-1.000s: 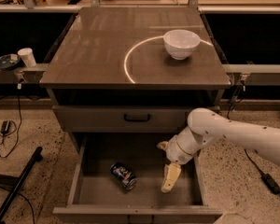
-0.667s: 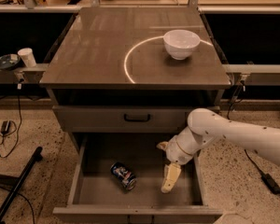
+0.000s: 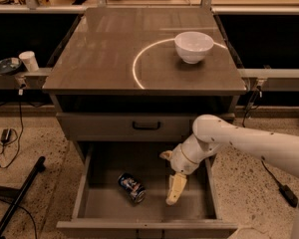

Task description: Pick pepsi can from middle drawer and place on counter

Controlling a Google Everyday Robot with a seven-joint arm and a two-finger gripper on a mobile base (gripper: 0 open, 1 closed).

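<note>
Camera view: middle drawer [image 3: 107,168] is being shown pulled out at near side of cabinet, grey floor exposed. Pepsi can [image 3: 131,187] is being seen lying on its side on drawer floor, left of centre, turned diag., one silver end facing near-right. Can is not being touched by anything. Gripper [image 3: 169,179] is being held inside the drawer, right of centre, just right of the can w/ a gap between them. Its 2 beige fingers [image 3: 174,189] are being held apart, nothing clamped; the longer-looking one is being pointed toward drawer's near wall. White arm [image 3: 249,143] is being reached in from right, over drawer's right wall. Grey drawer front [image 3: 99,126] w/ black bar handle [image 3: 146,126] is being seen closed just above the open drawer. Counter [image 3: 104,49] is being occupied by a white bowl [image 3: 194,46], upright, far-right area, sitting on the bright white arc [image 3: 134,66]. Paper cup [image 3: 28,60] is being seen on a ledge at left, apart from cabinet.
</note>
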